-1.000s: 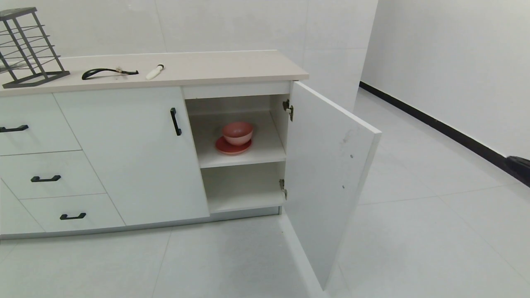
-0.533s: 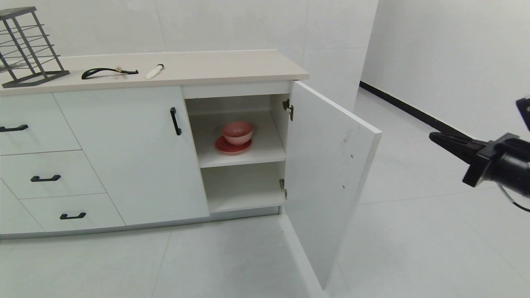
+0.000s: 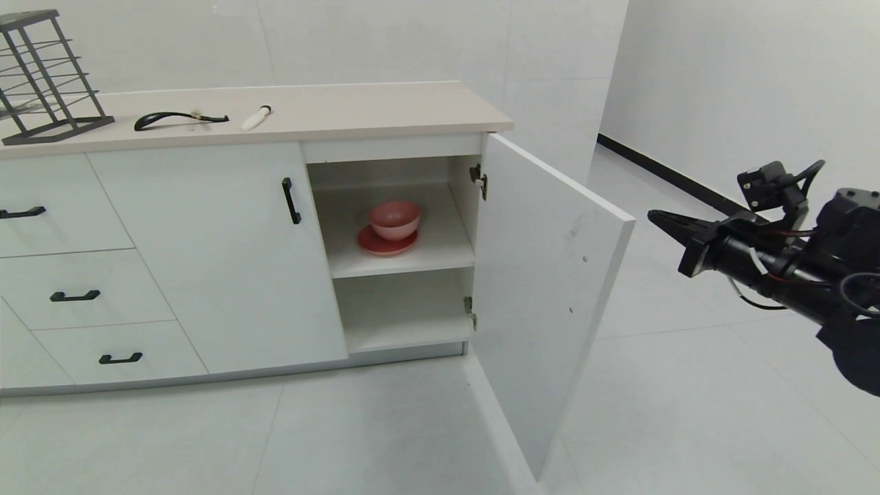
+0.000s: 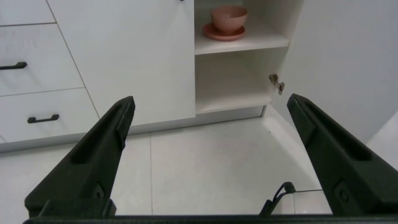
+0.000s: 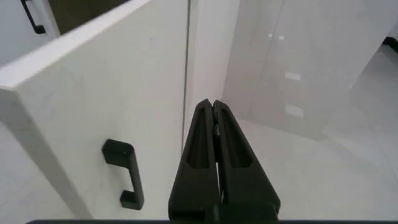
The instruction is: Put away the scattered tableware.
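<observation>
At the right of the head frame, the right gripper (image 3: 658,221) is seen clenched and empty, near the open cabinet door (image 3: 550,289), with its arm cut off by the edge. The left gripper (image 4: 211,102) is spread wide, holding nothing. At centre, a pink bowl (image 3: 394,218) is stacked on a red plate (image 3: 385,244) on the upper shelf. A black spoon (image 3: 177,119) and a white-handled utensil (image 3: 256,118), too small to be identified, are seen on the countertop (image 3: 378,110) at upper left.

Head view: right arm (image 3: 777,265) extends in from the right, roughly level, wrist aimed left. The right gripper (image 3: 661,221) has its fingers (image 5: 202,143) pressed flat together, nothing between them. The left gripper (image 4: 211,106) is spread wide, empty, pointing forward, about level.
</observation>
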### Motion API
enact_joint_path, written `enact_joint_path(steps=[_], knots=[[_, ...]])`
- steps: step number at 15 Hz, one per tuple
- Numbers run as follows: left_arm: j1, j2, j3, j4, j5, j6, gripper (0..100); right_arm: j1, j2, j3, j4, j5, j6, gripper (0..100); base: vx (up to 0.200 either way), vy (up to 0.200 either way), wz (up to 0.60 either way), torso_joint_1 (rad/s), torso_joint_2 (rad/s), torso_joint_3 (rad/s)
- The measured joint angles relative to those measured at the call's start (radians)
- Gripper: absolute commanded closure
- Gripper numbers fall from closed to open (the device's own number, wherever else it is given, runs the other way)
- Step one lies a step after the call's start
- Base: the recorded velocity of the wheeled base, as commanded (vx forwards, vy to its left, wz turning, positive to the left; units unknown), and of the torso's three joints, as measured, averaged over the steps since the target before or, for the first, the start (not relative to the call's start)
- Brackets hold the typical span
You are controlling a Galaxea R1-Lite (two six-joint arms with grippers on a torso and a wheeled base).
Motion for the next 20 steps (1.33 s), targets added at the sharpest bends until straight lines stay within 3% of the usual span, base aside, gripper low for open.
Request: enact_joint_path(steps=[10, 20], knots=[[0.0, 0.0, 0.0, 0.0, 0.001, 0.006, 0, 0.117, 0.127, -0.01, -0.097, -0.003, 0.009, 100, 0.0, 0.0, 0.0, 0.0, 0.0, 0.0], [0.001, 0.0, 0.0, 0.002, 0.001, 0.006, 0, 0.352, 0.135, -0.019, -0.122, -0.009, 0.016, 100, 0.0, 0.0, 0.0, 0.0, 0.0, 0.0]])
